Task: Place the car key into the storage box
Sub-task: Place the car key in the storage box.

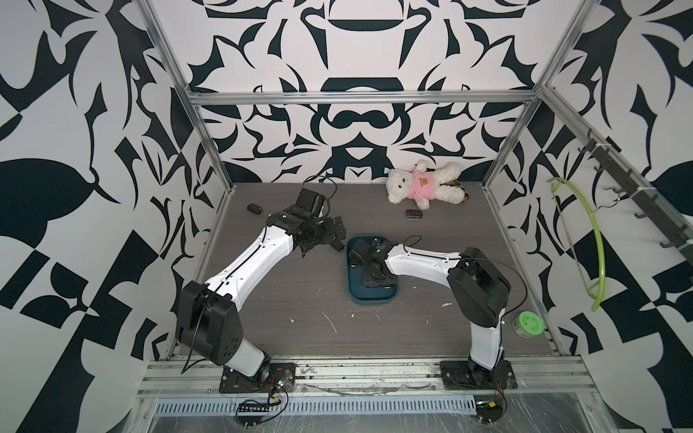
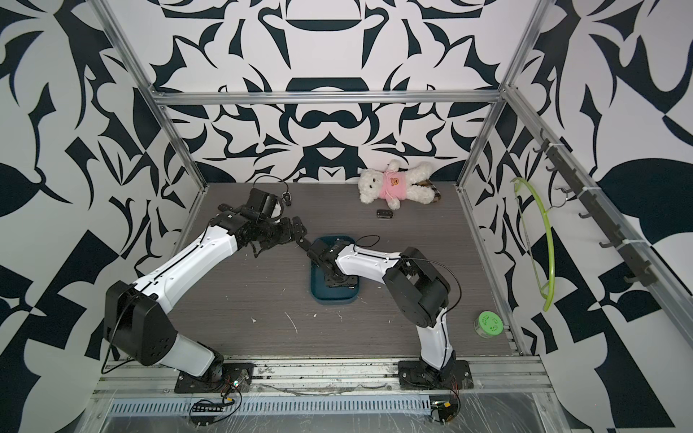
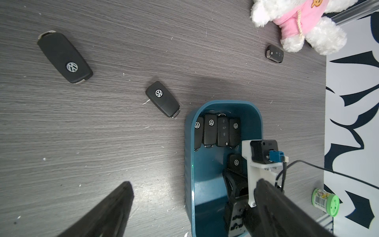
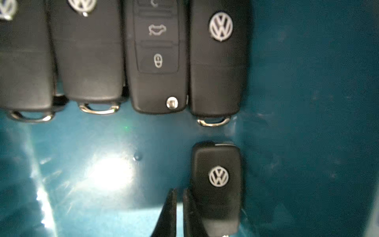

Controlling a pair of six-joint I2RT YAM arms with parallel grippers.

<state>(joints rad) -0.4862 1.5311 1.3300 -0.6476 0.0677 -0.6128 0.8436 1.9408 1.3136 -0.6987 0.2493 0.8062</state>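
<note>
The dark teal storage box (image 1: 371, 298) (image 2: 333, 298) lies mid-table. In the left wrist view a row of several black car keys (image 3: 211, 131) fills its far end. One more car key (image 4: 217, 178) (image 3: 236, 163) lies flat on the box floor (image 4: 307, 123). My right gripper (image 4: 179, 192) (image 3: 233, 178) is down inside the box, shut, its fingertips beside that key's long edge with nothing between them. My left gripper (image 1: 322, 245) (image 3: 193, 183) hovers wide open over the table just left of the box, holding nothing.
Loose car keys lie on the table: one by the box's far-left corner (image 3: 163, 99), one far left (image 1: 254, 208), one before the teddy bear (image 1: 413, 213). The white teddy (image 1: 423, 185) lies at the back. A green-lidded jar (image 1: 528, 325) stands front right. A green hanger (image 1: 596, 240) hangs on the right wall.
</note>
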